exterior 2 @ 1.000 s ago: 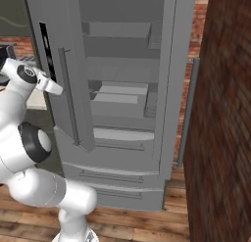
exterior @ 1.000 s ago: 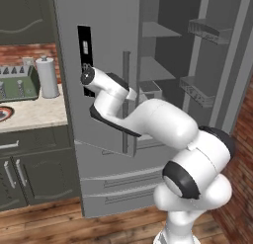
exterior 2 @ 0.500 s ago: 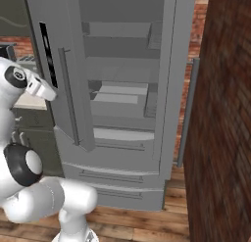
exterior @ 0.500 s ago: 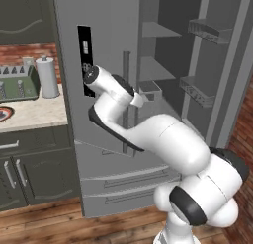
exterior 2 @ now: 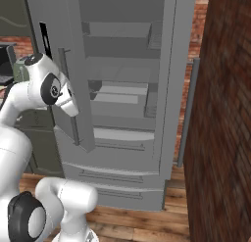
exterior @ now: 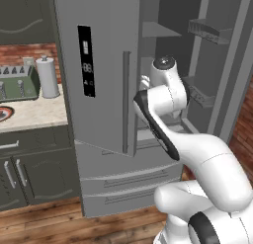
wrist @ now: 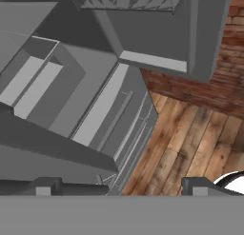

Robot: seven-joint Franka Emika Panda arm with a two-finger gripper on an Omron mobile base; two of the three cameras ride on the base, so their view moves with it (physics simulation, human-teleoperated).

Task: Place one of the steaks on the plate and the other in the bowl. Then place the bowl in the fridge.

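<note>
Fridge [exterior: 106, 65] is seen with its right door swung open, shelves exposed; left door partly open, black display strip at 10 o'clock of the arm's wrist. Gripper [wrist: 119, 185] is held wide open, empty, aimed past the lower drawers [wrist: 126, 129] toward wood floor [wrist: 190, 134] at 3 o'clock.

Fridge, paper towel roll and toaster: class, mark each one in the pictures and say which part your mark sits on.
fridge [exterior: 106, 65]: left base view, on the left door's front panel.
paper towel roll [exterior: 48, 78]: left base view, middle of the white roll.
toaster [exterior: 19, 83]: left base view, its green front face.
</note>
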